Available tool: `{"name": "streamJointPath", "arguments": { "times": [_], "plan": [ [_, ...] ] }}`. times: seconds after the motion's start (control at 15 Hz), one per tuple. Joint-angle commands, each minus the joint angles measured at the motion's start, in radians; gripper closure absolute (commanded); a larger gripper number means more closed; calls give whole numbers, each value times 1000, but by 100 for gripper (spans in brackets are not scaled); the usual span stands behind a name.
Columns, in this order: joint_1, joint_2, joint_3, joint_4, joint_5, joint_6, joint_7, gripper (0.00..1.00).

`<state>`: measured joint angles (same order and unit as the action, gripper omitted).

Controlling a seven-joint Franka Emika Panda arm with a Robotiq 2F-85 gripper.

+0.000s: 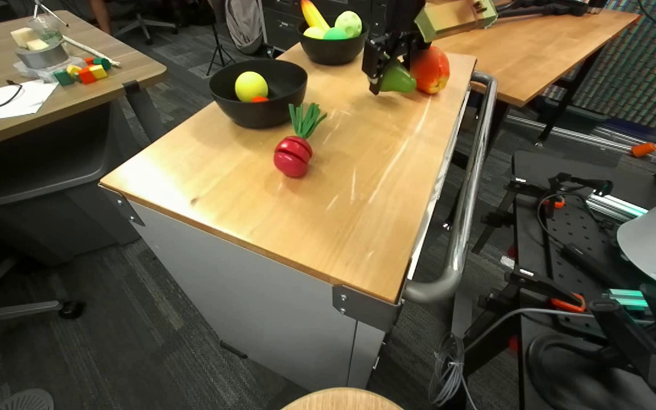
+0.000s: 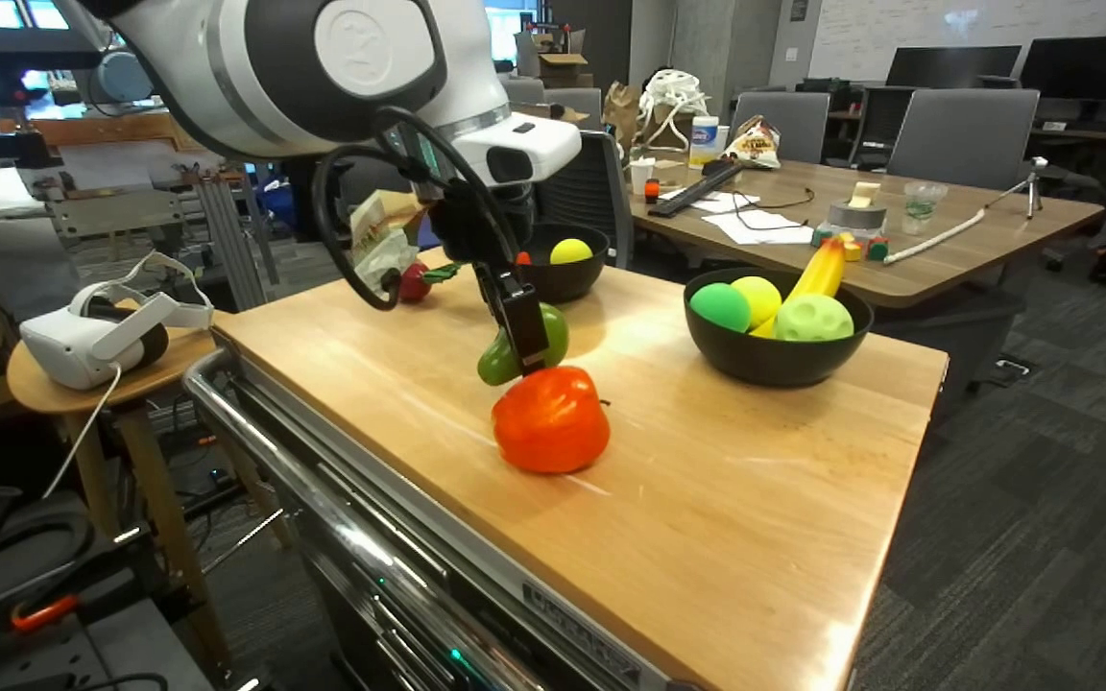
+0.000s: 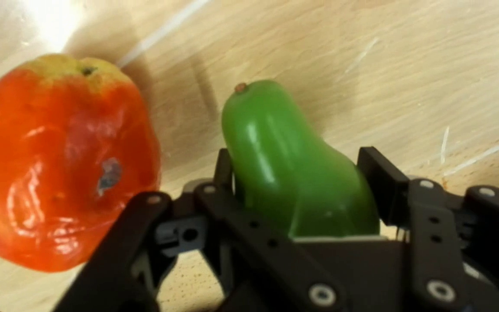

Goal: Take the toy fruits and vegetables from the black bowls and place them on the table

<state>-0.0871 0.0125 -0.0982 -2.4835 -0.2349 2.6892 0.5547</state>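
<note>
My gripper (image 3: 295, 164) is shut on a green pear-shaped toy (image 3: 293, 143), which hangs a little above the table (image 1: 237, 182). Right beside it a big red-orange toy (image 2: 553, 422) rests on the wood. In both exterior views a dark red radish (image 1: 292, 156) with green leaves lies on the tabletop. A black bowl (image 1: 248, 117) contains a yellow ball-like fruit (image 1: 251, 86) and a red piece (image 1: 259, 99), mostly hidden by the yellow one. In another black bowl (image 2: 774, 360) are a banana (image 2: 820, 269), a pale green fruit (image 2: 812, 319), a green one (image 2: 721, 307) and a yellow one (image 2: 757, 299).
Along one long side of the table runs a metal bar handle (image 1: 476, 171). A round stool with a white headset (image 2: 111, 326) stands off one end. A wooden desk (image 2: 918, 245) with papers and small blocks is beyond the bowls.
</note>
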Motion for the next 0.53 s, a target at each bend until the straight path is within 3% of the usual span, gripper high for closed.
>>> {"name": "streamJointPath", "arguments": {
  "times": [0.0, 0.07, 0.27, 0.47],
  "plan": [
    [16, -41, 17, 41, 45, -87, -67, 5],
    [21, -66, 23, 59, 21, -134, -81, 0],
    [33, -142, 60, 151, -78, -309, -94, 0],
    [43, -133, 109, 291, -139, -295, -115, 0]
  ]
}}
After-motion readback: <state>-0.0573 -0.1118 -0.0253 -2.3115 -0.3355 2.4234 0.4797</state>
